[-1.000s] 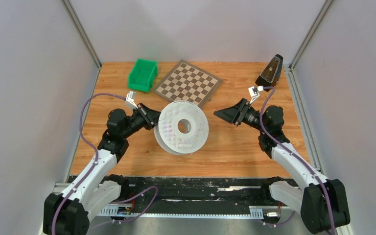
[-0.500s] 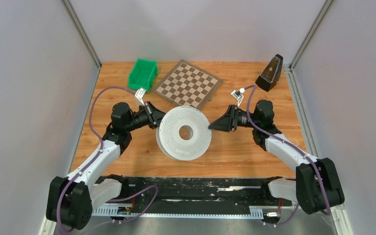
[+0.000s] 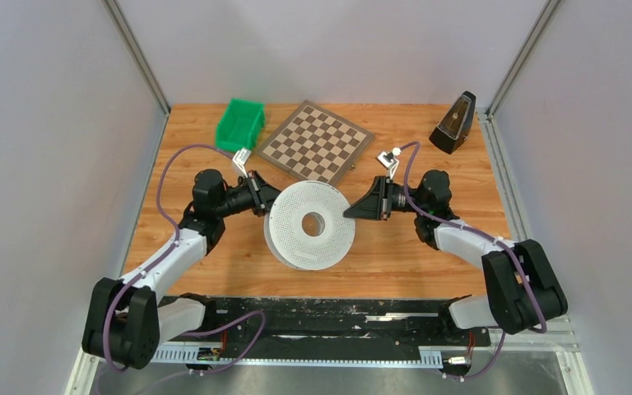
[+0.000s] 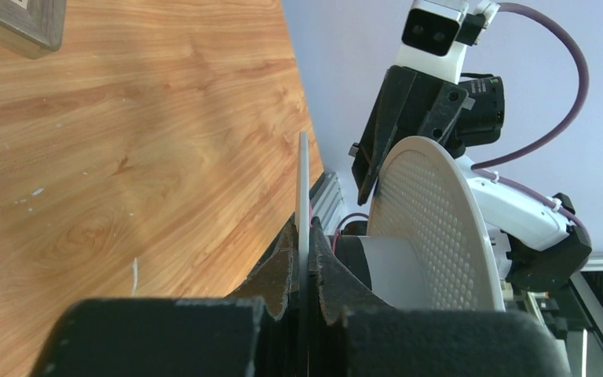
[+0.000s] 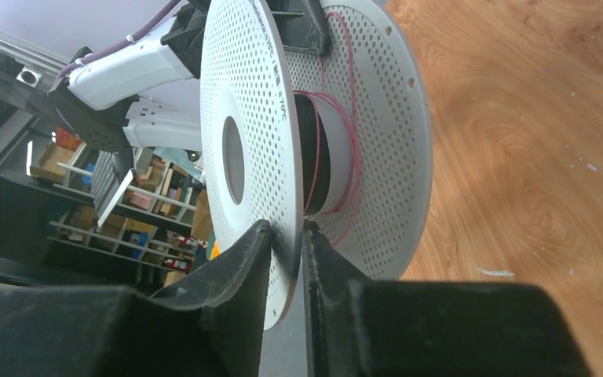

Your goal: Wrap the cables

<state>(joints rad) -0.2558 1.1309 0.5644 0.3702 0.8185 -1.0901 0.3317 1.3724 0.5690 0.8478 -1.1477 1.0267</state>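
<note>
A white perforated cable spool (image 3: pixel 311 224) is held tilted above the wooden table between both grippers. My left gripper (image 3: pixel 265 202) is shut on the thin rim of one flange (image 4: pixel 303 181), with the other flange (image 4: pixel 432 228) to its right. My right gripper (image 3: pixel 347 212) is shut on the rim of the opposite flange (image 5: pixel 239 118); in the right wrist view the gripper (image 5: pixel 286 232) has one finger on each face. A thin red cable (image 5: pixel 349 157) lies in a few loose turns round the dark hub (image 5: pixel 326 157) between the flanges.
A green bin (image 3: pixel 241 125) stands at the back left, a chessboard (image 3: pixel 316 140) at the back middle and a black metronome (image 3: pixel 453 122) at the back right. Grey walls close in both sides. A black rail (image 3: pixel 321 309) runs along the near edge.
My right gripper has moved left to the spool's right rim and now grips it. My left gripper has shifted only slightly with the spool, which still sits about where it was.
</note>
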